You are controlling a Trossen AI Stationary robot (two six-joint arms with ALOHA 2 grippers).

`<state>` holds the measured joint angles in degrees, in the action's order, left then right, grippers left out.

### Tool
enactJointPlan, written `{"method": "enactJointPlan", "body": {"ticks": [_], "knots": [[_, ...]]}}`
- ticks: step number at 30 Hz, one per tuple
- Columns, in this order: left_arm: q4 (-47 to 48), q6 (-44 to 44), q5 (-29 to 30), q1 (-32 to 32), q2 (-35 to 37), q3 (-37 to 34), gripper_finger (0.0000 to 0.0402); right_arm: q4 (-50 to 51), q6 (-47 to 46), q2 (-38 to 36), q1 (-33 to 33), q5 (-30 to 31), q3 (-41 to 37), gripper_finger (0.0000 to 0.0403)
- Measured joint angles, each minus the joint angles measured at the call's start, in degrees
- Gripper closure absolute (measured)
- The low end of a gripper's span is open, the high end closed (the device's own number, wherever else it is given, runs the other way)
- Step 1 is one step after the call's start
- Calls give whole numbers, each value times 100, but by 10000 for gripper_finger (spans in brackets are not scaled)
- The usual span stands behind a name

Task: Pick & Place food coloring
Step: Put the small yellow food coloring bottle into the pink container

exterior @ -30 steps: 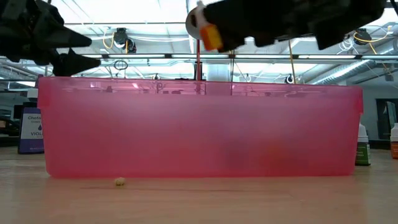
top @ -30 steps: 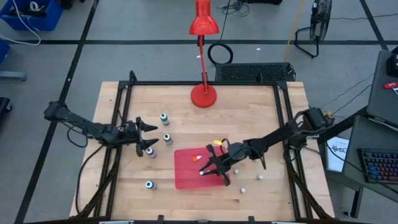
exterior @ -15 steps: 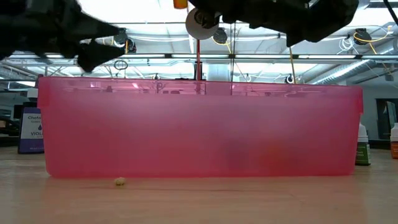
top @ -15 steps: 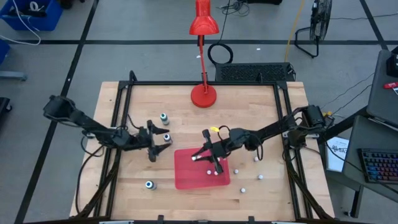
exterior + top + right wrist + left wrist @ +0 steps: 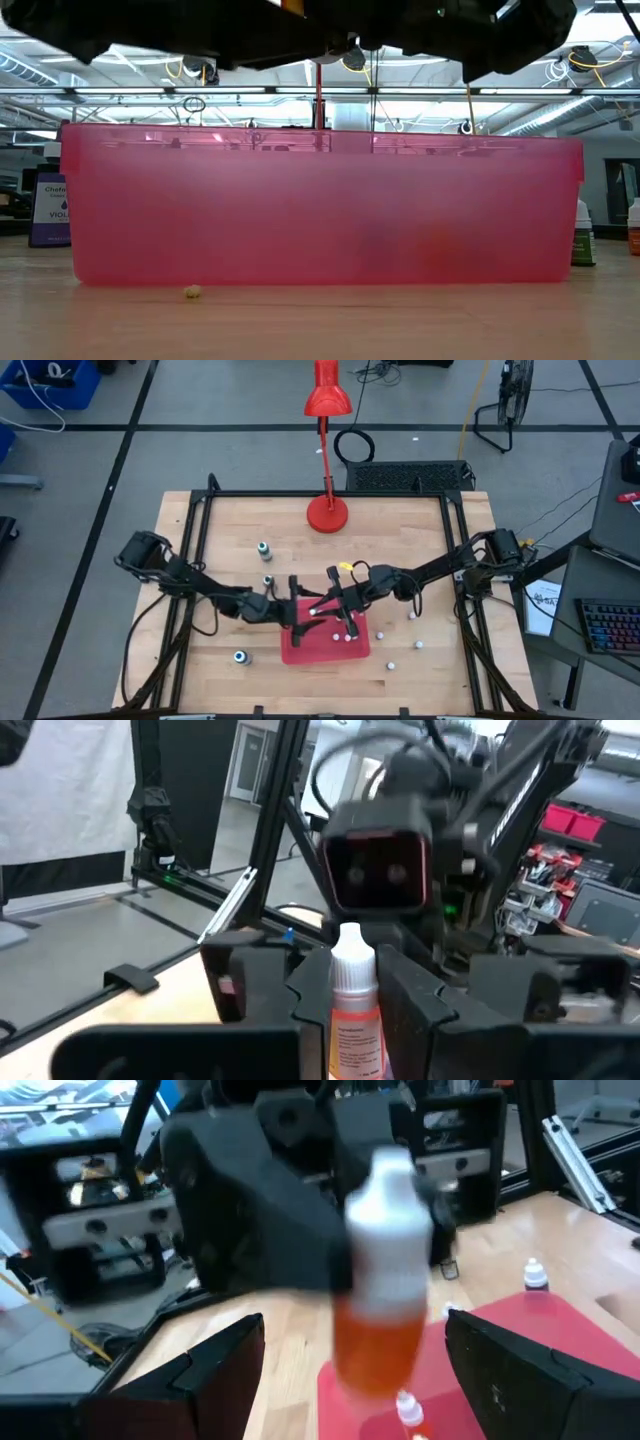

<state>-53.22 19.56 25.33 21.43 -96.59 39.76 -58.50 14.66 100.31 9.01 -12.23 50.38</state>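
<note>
Low view, red tray (image 5: 320,210) wall hides contents, right end effector (image 5: 350,1010) pinching orange bottle (image 5: 352,1005), left end effector (image 5: 350,1370) spread.

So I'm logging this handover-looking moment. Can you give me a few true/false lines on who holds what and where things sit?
1. The right gripper holds an orange bottle with a white cap. True.
2. The left gripper is shut on that bottle. False: its fingers are spread wide on either side of it.
3. Both grippers meet over the tray. True.
4. The lamp stands in the tray. False: it stands on the table, near the far edge.
5. No other bottles are outside the tray. False: several stand on the table, such as one to the left.
</note>
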Motion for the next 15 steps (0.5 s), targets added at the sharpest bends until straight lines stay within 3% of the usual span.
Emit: {"method": "enactJointPlan", "body": {"ticks": [4,15], "knots": [[291,-91,64,19,44,160,96,-10,4,0,0,0,-36,358],[610,5,1049,375,383,158,100,-174,120,0,7,7,-40,358]]}}
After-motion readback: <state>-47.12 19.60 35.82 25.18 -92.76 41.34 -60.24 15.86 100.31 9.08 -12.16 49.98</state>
